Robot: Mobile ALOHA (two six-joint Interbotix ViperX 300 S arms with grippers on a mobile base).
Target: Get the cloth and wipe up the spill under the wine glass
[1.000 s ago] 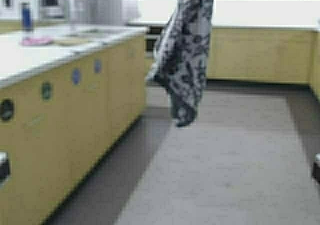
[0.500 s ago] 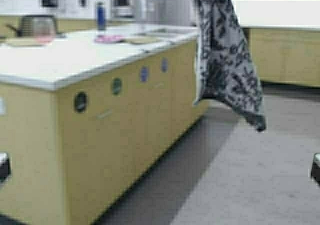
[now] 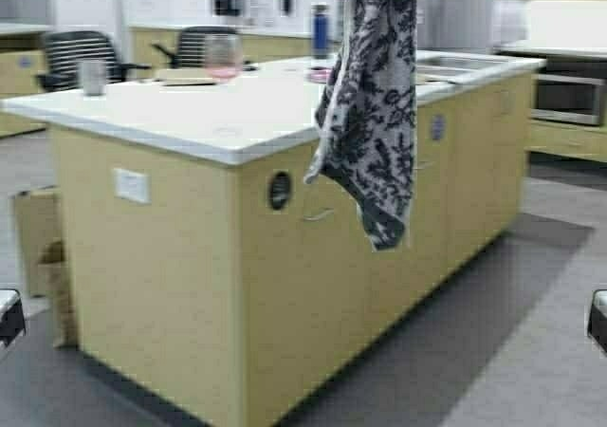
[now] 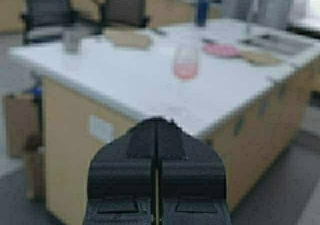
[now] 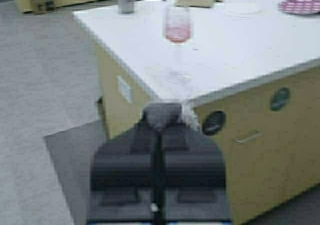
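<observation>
Cloth (image 3: 372, 114): dark floral fabric with a pale edge, hanging limp in front of the island's long front edge, its lower tip dangling below worktop level and clear of the floor. A tuft of it (image 5: 161, 114) is showing pinched in the right gripper (image 5: 159, 122), whose fingers are pressing together on the fabric.

Left gripper (image 4: 156, 135): fingers sitting together, gripping nothing, pointing toward the near corner of the worktop (image 3: 190, 114).

Wine glass (image 5: 177, 25): standing upright near the worktop's near corner, pinkish contents sitting in its bowl.

Steel mug (image 3: 93, 76): standing by the worktop's left edge.

Blue bottle (image 3: 321, 30): standing at the far edge.

Pink plate (image 5: 298, 6): lying toward the far end.
</observation>
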